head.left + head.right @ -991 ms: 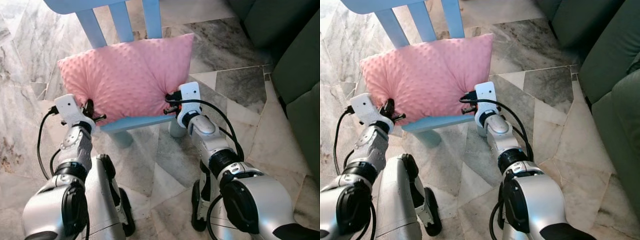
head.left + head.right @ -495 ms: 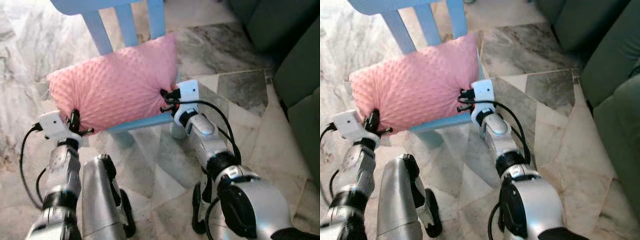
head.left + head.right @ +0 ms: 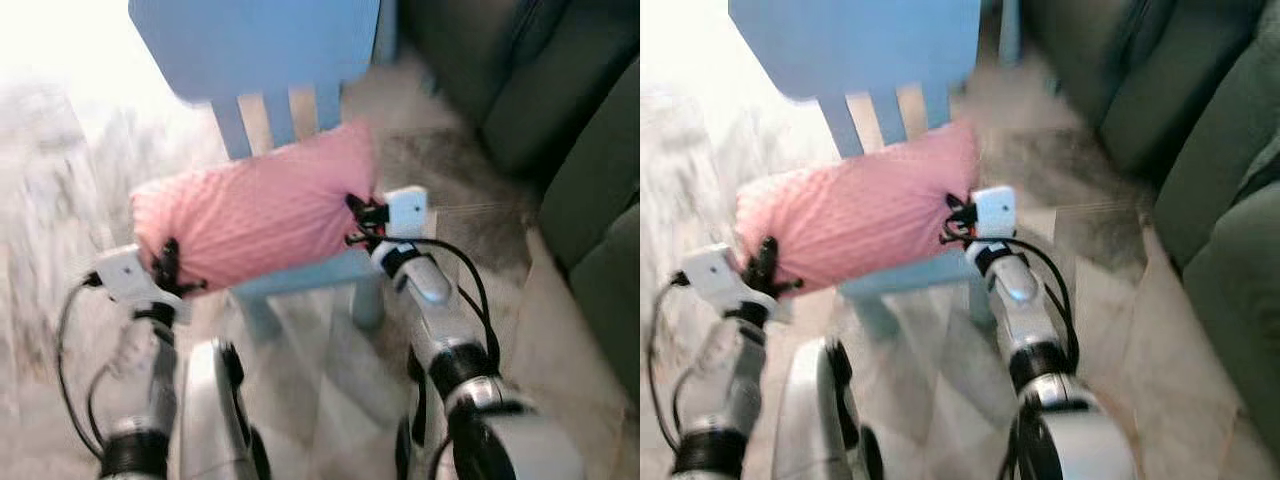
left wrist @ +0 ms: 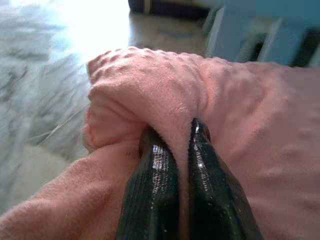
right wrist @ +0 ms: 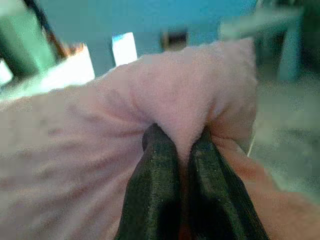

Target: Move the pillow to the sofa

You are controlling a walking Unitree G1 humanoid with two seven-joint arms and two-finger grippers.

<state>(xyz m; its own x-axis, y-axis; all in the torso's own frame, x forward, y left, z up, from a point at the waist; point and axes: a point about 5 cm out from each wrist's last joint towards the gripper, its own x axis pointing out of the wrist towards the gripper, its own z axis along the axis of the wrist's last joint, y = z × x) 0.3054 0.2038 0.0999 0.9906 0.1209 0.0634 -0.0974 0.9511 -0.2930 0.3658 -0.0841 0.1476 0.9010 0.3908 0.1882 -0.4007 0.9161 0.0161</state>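
Pink pillow (image 3: 260, 215) mid-frame above our blue chair (image 3: 300, 278), our left gripper (image 3: 166, 268) pinching its lower-left corner, our right gripper (image 3: 362, 222) clamped on its right edge, green sofa (image 3: 560, 130) at right.

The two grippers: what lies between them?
The pink pillow spans between the left gripper and the right gripper, each pinching one end, in the left eye view.

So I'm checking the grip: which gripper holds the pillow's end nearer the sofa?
The right gripper, pinching the pink pillow at the end beside the dark green sofa. The left gripper holds the far end.
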